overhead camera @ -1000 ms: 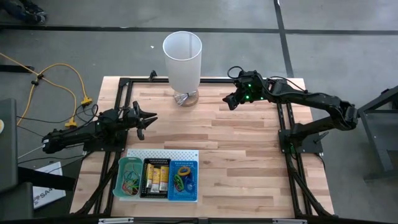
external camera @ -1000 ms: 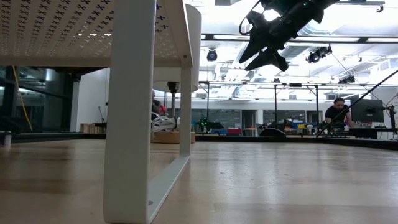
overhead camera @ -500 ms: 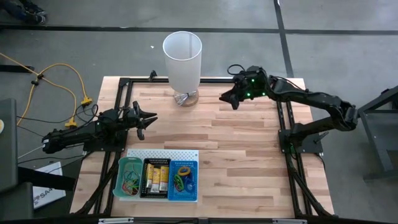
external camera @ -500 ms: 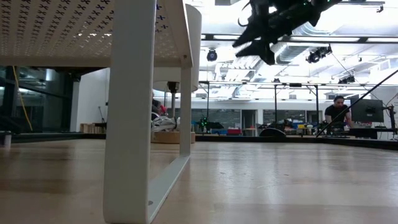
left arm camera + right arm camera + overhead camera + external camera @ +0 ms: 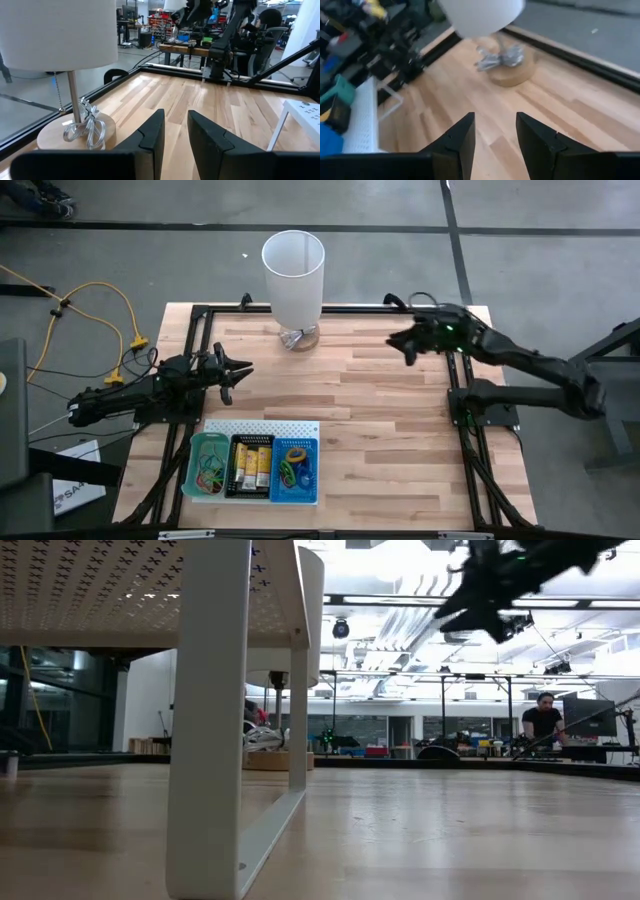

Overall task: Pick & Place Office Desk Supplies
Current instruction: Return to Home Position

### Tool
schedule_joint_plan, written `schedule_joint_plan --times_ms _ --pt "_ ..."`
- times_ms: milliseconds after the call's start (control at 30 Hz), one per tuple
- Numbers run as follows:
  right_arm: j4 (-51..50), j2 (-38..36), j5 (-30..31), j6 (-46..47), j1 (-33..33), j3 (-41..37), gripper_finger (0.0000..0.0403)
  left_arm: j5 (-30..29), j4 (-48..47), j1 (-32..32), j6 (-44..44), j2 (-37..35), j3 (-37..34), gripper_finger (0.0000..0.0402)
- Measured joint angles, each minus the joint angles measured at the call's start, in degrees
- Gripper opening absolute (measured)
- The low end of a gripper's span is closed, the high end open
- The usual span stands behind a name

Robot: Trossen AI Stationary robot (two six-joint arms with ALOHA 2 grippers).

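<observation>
The office desk supplies lie in three small bins on a white perforated board (image 5: 262, 425) near the table's front edge. A green bin (image 5: 208, 465) holds coloured loops, a black bin (image 5: 252, 465) holds yellow-orange packets, and a blue bin (image 5: 295, 465) holds small items. My left gripper (image 5: 235, 370) stands open and empty at the table's left side, pointing level across the table (image 5: 175, 132). My right gripper (image 5: 400, 345) hangs open and empty high over the far right part of the table (image 5: 495, 132).
A tall white lamp (image 5: 293, 272) stands on a round wooden base (image 5: 75, 132) at the far middle of the table. Black frame rails (image 5: 455, 380) run along the table's sides. Bare wood (image 5: 380, 430) lies between the board and the right arm.
My right gripper has drawn back toward the table's right edge, away from the lamp, and has turned a little. It has stayed high above the table, open and empty.
</observation>
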Motion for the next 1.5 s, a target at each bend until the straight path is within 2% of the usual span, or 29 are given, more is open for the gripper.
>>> schedule_joint_plan --times_ms 200,433,700,1100,1500 --pt "0.3 -13.2 5.0 2.1 1.3 -8.2 0.013 0.0 0.0 0.0 0.0 0.0 0.0 0.0079" --pt "0.0 -24.2 8.4 3.9 2.1 -15.3 0.013 0.0 0.0 0.0 0.0 0.0 0.0 0.0079" --pt "-1.1 -34.4 9.5 4.9 2.1 -21.0 0.013 -0.2 0.0 0.0 0.0 0.0 0.0 0.0079" --pt "-1.4 -44.9 10.5 6.3 2.1 -28.0 0.013 -0.2 0.0 0.0 0.0 0.0 0.0 0.0079" --pt "-2.0 -48.0 12.4 7.0 2.1 -30.4 0.013 -0.2 0.0 0.0 0.0 0.0 0.0 0.0079"
